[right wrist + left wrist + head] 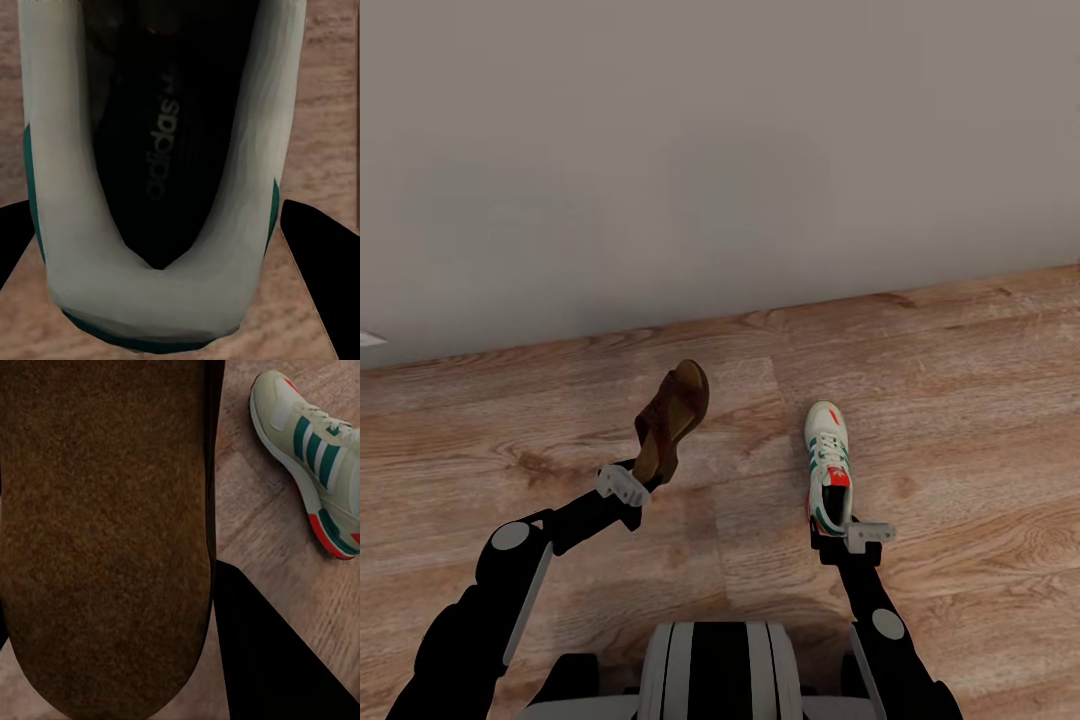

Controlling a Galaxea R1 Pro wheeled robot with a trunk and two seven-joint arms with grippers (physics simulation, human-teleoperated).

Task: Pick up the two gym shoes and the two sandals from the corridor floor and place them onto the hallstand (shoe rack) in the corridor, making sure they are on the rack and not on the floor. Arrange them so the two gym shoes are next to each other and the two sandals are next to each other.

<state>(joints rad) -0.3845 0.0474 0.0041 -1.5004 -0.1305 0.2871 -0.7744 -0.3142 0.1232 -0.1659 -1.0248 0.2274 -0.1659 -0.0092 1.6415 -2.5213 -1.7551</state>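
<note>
The left pincer (632, 487) is closed on the heel end of a brown sandal (672, 420), which hangs lifted above the corridor floor (960, 400) with its toe pointing away from the robot and its sole tilted toward the left wrist camera. Holding it by the back keeps most of its length free, so it can probably be slid toe-first onto a shelf. The right pincer (847, 530) grips a gym shoe (828, 465) at the heel collar, with the shoe's dark opening facing along the fingers in the right wrist view; the toe points forward here too. Both shoes sit side by side but well apart, each carried by its own arm, which saves a trip. Ahead is a plain grey wall (720, 150), so the robot likely needs to turn or drive toward the rack.
</note>
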